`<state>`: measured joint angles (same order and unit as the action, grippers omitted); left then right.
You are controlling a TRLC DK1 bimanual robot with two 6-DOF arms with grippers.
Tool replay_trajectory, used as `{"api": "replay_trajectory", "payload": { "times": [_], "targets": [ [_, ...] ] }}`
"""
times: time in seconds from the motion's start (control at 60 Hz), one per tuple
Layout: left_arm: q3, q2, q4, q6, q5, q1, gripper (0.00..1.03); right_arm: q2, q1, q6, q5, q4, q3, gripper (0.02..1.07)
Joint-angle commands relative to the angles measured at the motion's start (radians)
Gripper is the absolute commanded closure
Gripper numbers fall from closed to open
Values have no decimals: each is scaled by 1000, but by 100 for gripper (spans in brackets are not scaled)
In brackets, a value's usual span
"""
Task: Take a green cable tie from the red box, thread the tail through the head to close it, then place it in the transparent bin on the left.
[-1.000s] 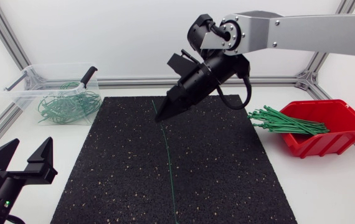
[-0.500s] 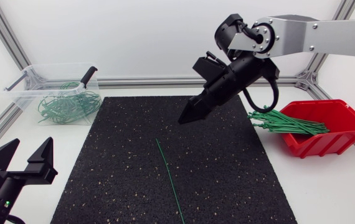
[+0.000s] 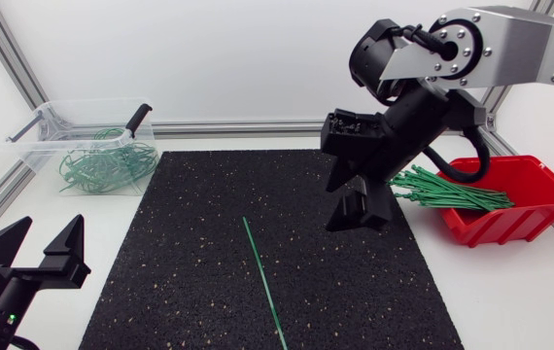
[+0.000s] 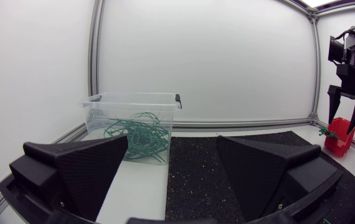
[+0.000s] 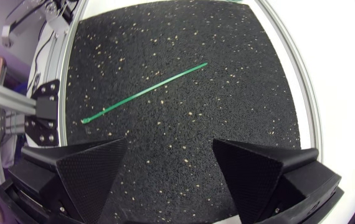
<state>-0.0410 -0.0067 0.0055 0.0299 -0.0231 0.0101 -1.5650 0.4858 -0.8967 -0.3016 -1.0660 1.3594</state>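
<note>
Thin straight green cable tie point(image 3: 262, 282) lies flat on the black speckled rubber mat point(image 3: 160, 253), approx 6 o'clock of mat centre, its line running 11 to 5. In the right wrist view the tie point(image 5: 145, 92) is ahead of the fingers, untouched. R gripper point(image 3: 360, 216), matte wedge fingers apart and empty, points down at 2 o'clock. Red plastic box point(image 3: 525, 209) at 3 o'clock, bundle of ties point(image 3: 447, 190) sticking out over its lip. Clear bin point(image 3: 34, 136) at 10 o'clock w/ looped ties point(image 3: 102, 165). L gripper point(image 3: 47, 228) at 8 o'clock, fingers spread, empty.

Vs 1 s ago: R gripper pinched the tie's upper end; since let go, swung down and toward the box. L arm same.
</note>
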Motion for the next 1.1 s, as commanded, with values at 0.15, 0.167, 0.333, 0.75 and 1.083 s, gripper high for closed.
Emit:
{"api": "replay_trajectory", "payload": {
  "times": [0.15, 0.167, 0.333, 0.75, 1.083],
  "targets": [
    [36, -3, -30, -1, 5, -12, 4, 14, 89, -295, 93, -60, -86, 6],
    [36, -3, -30, -1, 5, -12, 4, 14, 100, -300, 110, -51, -95, 6],
    [36, -4, -29, -1, 5, -7, 4, 36, 192, -447, 220, 28, -206, 6],
    [36, -4, -30, -1, 5, -7, 4, 48, 415, -674, 328, 167, -315, 6],
    [36, -4, -29, -1, 5, -2, 4, 48, 580, -720, 364, 144, -344, 20]
  ]
}}
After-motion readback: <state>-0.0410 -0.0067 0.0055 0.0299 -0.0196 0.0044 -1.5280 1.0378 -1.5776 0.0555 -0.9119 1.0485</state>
